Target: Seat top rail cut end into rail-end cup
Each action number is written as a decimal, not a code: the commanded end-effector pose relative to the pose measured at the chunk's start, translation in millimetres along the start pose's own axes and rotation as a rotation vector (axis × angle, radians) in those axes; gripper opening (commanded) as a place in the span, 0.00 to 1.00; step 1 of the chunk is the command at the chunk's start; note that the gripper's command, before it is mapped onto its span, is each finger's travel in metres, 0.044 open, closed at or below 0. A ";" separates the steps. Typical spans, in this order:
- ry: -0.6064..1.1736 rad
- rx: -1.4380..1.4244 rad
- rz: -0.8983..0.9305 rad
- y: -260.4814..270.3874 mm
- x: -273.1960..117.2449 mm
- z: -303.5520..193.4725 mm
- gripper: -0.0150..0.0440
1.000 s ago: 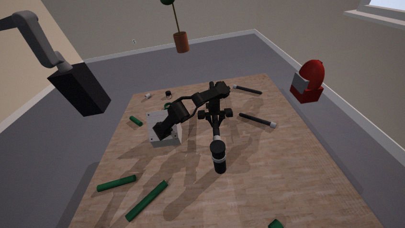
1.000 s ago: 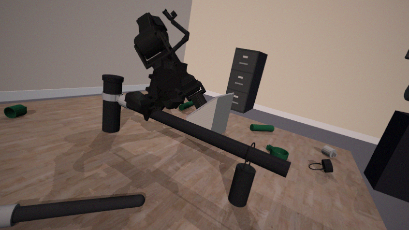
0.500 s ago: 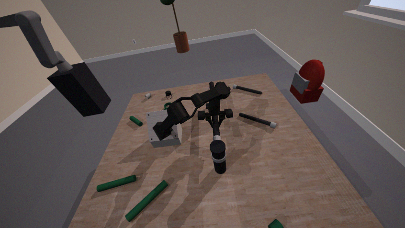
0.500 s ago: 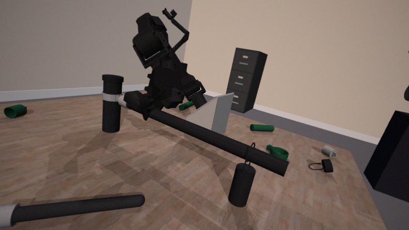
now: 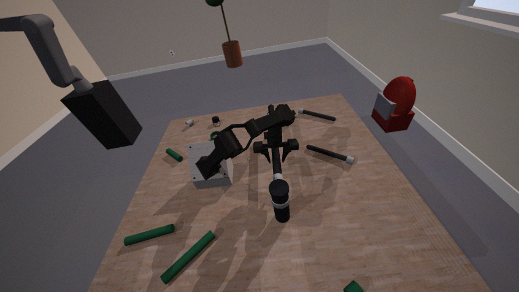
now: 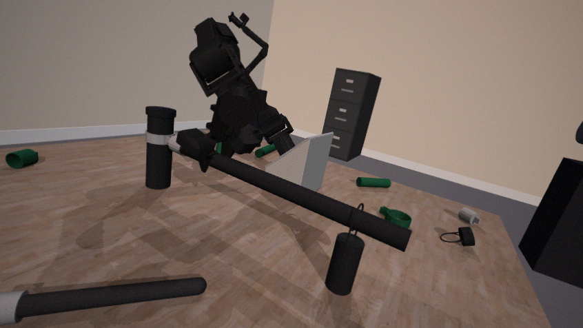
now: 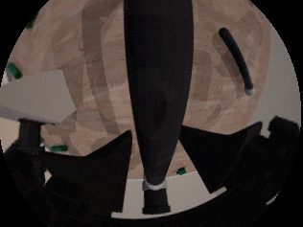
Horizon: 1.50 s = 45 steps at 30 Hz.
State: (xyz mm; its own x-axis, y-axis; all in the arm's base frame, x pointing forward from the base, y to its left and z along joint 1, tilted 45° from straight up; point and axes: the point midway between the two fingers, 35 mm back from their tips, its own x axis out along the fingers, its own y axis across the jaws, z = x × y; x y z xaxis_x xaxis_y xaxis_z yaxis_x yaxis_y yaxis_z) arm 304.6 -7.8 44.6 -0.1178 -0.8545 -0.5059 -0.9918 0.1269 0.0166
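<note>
The top rail [image 6: 301,194] was seen as a long black tube running level above the wooden table [image 5: 362,235]. Its cut end was lodged in the pale rail-end cup [image 6: 174,142], so the cup was occupied by the rail's end; how deep the end sat could not be told. The cup hung on the silver brace band [image 6: 156,138], which was placed high on the big post [image 6: 158,167], just below the post cap [image 6: 160,112]. In the top view the post stood at about 6 o'clock from the gripper.

The rail's other end was passed through the thin wire ring of the loop cap [image 6: 355,218], carried on a shorter black post [image 6: 343,262], with a stub of rail left beyond the ring.

The gripper [image 5: 275,151] was held astride the rail close to the cup. Its fingers were spread, released from the tube; in the wrist view a sliver of gap was visible on each side of the rail, though contact could not be ruled out entirely.

At roughly 9 o'clock from the gripper, the arm's grey base block [image 5: 208,165] was seated on the table.

Loose green tubes [image 5: 186,257] and spare black rails [image 5: 329,154] were scattered on the table top.
</note>
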 end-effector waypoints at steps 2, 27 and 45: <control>-0.002 -0.028 -0.006 -0.1 -12.5 7.8 0.92; -0.061 -0.119 -0.112 7.7 -83.9 26.3 1.00; -0.061 -0.119 -0.112 7.7 -83.9 26.3 1.00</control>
State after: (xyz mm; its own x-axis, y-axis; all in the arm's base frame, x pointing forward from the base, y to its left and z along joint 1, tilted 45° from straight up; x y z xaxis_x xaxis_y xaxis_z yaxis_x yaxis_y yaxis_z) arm 308.8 77.8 64.1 -0.0020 -0.8282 -0.5605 -0.9982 -0.0319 0.0507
